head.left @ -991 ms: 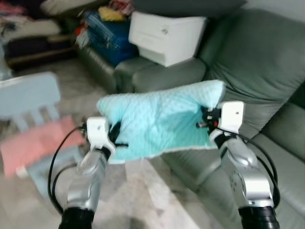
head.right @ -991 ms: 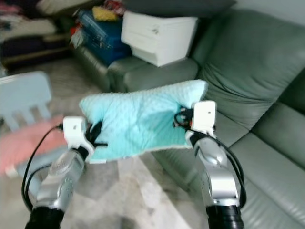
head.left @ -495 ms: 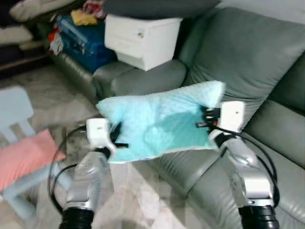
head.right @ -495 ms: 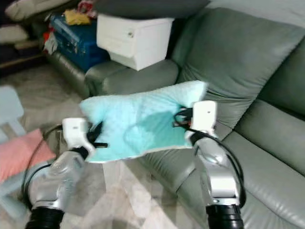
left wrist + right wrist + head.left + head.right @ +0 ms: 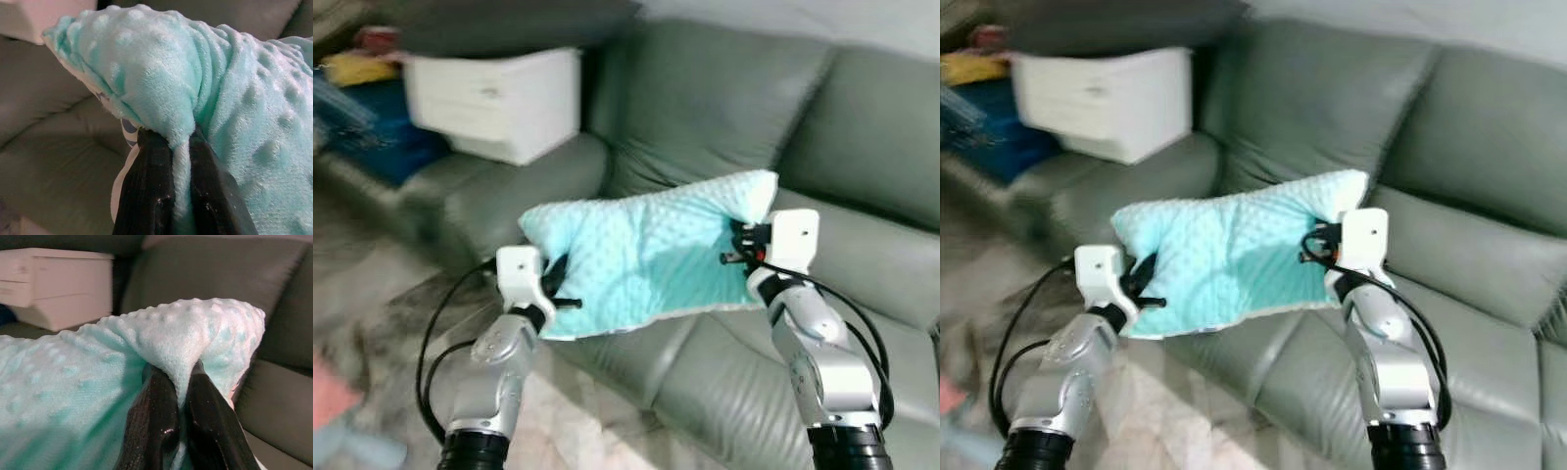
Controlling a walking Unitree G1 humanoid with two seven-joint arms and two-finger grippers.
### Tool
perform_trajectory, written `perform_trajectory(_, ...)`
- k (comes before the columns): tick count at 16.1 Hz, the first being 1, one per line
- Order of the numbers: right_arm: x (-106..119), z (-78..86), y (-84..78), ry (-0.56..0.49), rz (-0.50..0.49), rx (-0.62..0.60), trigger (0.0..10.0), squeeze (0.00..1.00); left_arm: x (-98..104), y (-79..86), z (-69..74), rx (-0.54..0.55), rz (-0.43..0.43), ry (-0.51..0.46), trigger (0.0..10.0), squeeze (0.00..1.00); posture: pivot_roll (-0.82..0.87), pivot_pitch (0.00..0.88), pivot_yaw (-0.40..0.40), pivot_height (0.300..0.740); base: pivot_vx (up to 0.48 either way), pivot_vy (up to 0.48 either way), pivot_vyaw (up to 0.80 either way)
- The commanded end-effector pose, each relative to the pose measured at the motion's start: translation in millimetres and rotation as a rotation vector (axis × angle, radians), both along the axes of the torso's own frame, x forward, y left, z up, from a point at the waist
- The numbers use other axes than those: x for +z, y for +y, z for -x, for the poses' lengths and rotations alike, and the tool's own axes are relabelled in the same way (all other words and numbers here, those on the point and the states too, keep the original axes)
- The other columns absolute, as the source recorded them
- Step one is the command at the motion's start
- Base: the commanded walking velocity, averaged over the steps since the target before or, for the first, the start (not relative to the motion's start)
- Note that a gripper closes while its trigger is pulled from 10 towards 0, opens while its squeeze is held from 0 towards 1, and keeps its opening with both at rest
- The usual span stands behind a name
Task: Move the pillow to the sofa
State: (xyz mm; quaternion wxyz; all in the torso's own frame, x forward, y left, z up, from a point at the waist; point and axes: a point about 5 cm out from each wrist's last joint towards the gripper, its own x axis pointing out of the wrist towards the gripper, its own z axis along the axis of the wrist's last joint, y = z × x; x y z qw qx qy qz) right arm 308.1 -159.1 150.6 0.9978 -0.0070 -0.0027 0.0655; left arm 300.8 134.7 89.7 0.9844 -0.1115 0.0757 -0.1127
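Mint-green and nubbly, the pillow hangs in the air between the two arms, stretched sideways above the front edge of the grey sofa and touching none of its cushions. The left hand is clamped on one bunched corner, the plush pinched into a thin fold between its black fingers; the right hand pinches the opposite upper corner the same way, fabric puckering over its fingers. The carrying step looks nearly finished: the seat lies directly under and ahead of the load. The next move probably calls for reaching forward and lowering until the pillow rests on the seat, then letting both hands part. The sofa is smooth, padded leather-like upholstery with soft seams. A white boxy drawer unit sits on the sofa's far armrest, well apart.
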Motion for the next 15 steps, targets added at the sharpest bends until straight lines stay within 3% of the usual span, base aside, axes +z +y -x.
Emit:
perform_trajectory(1,7.5,0.0,-3.4,-0.027,0.000,-0.005,10.0,0.00,3.6,-9.9,-0.8,-0.019,0.020,0.004,10.0,0.00,-0.20,0.000,0.003,0.740,0.000,0.000,0.00)
perform_trajectory(5,6.3,1.5,-2.8,-0.018,0.004,-0.001,10.0,0.00,1.3,-12.5,-0.2,-0.013,0.056,0.040,10.0,0.00,-0.20,0.000,0.002,0.740,0.000,0.000,0.00)
perform_trajectory(7,5.7,2.0,-2.5,-0.015,0.005,-0.001,10.0,0.00,1.6,-12.7,0.0,-0.031,0.035,0.036,10.0,0.00,-0.20,0.000,0.003,0.740,0.000,0.000,0.00)
perform_trajectory(15,3.7,3.6,-2.6,-0.002,0.008,-0.006,10.0,0.00,-1.6,-19.9,3.8,-0.094,0.028,0.068,10.0,0.00,-0.20,0.000,0.008,0.740,0.000,0.480,0.00)
